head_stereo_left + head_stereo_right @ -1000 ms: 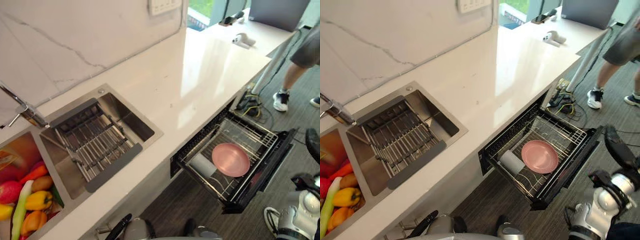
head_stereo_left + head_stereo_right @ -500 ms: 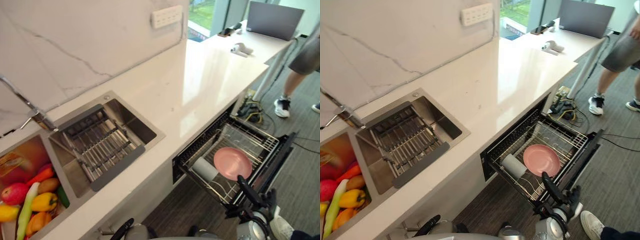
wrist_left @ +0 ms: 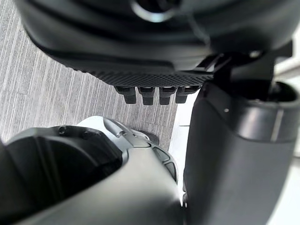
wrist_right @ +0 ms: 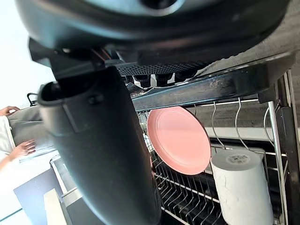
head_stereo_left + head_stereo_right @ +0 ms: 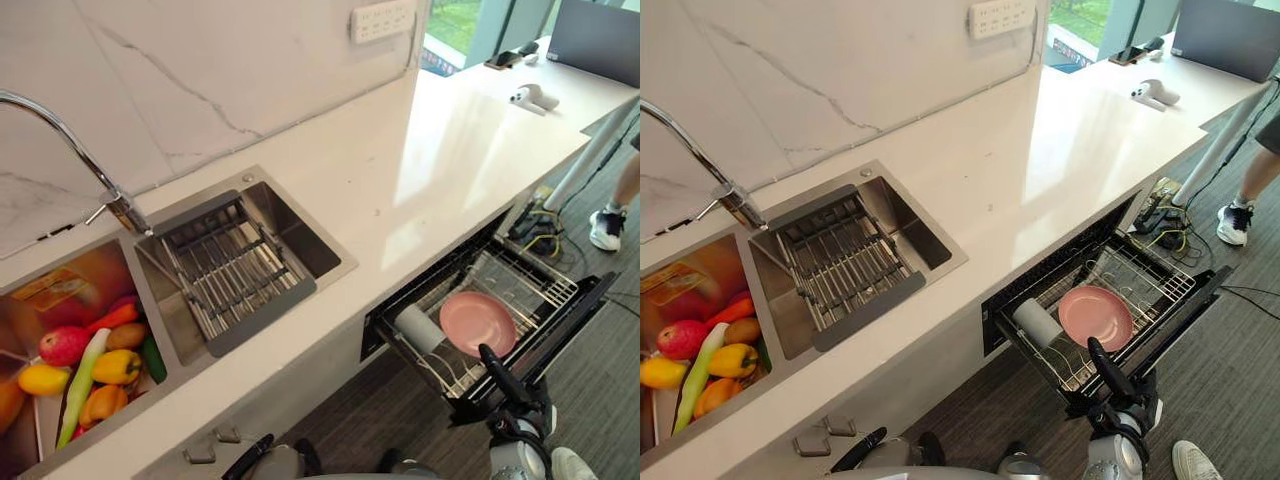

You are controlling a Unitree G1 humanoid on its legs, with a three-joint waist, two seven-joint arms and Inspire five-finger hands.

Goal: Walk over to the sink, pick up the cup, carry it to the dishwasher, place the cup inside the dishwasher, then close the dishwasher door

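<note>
Hazard: white cup, loose on its side in the dishwasher rack just left of the pink plate, may roll against the plate if the open door is shoved unevenly; right hand lowered at the door's near end, fingers straight, empty; left hand low, idle.

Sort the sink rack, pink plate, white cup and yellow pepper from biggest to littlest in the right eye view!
sink rack: biggest
pink plate: next
white cup and yellow pepper: look about alike, so I won't rank them
</note>
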